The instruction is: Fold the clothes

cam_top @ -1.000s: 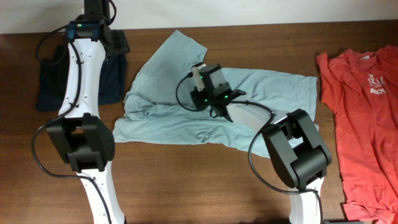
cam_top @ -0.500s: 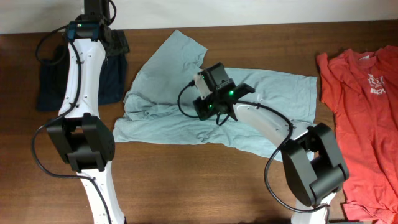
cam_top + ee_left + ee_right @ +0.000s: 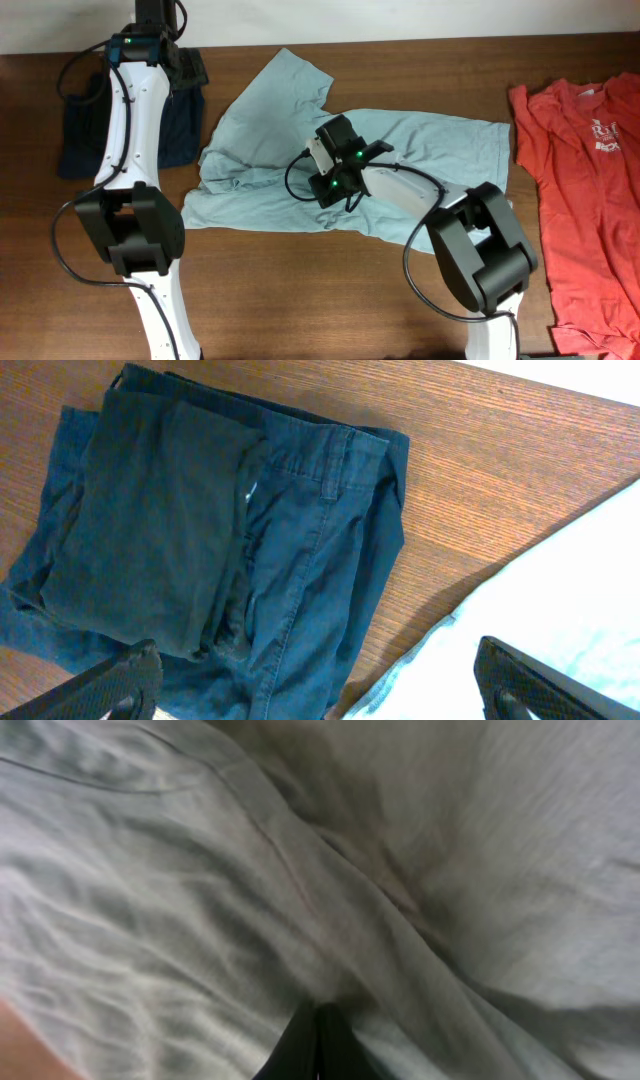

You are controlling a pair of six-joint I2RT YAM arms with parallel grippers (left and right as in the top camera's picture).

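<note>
A pale grey-blue short-sleeved T-shirt is seen spread and rumpled across the middle of a brown wooden table, one sleeve pointed toward the far edge. The right gripper is lowered onto the cloth near the shirt's middle, its black fingers pressed together with no gap and their tips met by a crease. Whether a fold is pinched between them cannot be told. The left gripper is held spread wide, with nothing between its fingers, above folded dark navy trousers that lie at the table's far left, just beside the shirt's edge. A red-orange T-shirt with white chest print is laid flat at the right end, apart from the grey-blue one.
</note>
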